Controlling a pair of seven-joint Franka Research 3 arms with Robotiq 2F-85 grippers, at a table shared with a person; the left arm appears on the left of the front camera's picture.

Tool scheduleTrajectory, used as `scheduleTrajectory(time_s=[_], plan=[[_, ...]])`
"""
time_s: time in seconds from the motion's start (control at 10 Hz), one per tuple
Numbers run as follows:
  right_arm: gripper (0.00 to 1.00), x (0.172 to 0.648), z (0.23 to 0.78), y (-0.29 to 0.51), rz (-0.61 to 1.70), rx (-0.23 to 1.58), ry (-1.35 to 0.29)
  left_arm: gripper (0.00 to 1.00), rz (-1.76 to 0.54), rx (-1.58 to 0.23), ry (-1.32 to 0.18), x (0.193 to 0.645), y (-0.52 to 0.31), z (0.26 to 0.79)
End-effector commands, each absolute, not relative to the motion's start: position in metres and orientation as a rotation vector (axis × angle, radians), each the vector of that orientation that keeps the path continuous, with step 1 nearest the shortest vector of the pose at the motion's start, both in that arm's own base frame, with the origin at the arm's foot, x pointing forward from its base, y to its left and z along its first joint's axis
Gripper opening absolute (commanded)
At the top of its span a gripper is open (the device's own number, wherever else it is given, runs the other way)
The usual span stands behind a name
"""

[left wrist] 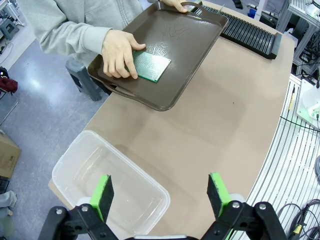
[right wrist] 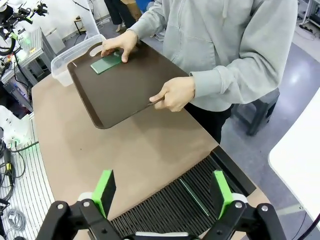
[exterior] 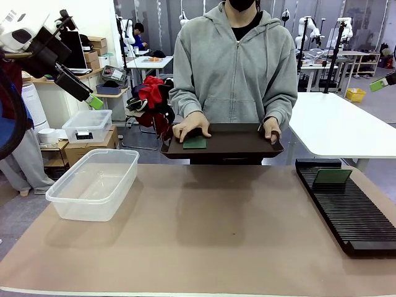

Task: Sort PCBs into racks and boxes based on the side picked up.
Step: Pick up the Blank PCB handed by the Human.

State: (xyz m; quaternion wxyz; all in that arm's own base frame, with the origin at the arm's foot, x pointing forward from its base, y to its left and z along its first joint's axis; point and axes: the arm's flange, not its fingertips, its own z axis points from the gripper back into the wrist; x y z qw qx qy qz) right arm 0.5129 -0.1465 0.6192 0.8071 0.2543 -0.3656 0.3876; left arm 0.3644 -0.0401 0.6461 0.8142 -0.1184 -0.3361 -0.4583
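Green PCB [exterior: 195,143] lies on the brown tray [exterior: 247,139], centre frame, under the person's hand [exterior: 190,127]. Expect it thin, stiff, light: take its exposed edge. Your left gripper [left wrist: 161,192] and right gripper [right wrist: 164,191] stand open.

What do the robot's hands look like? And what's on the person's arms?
The left gripper and right gripper have black jaws with bright green pads and small silver bolts. The person wears a grey hoodie with long sleeves.
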Motion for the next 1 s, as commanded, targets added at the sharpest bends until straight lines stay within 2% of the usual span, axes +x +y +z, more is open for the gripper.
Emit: scheduleTrajectory(time_s=[0.0,0.9], plan=[[1.0,0.513,0.6195,-0.1437,0.83,0.56,-0.787,1.0,-0.979,-0.259,-0.716,0.3644,-0.0394,0.6445],[1.0,0.513,0.6195,-0.1437,0.83,0.56,-0.787,1.0,-0.979,-0.259,-0.716,0.3644,-0.0394,0.6445]])
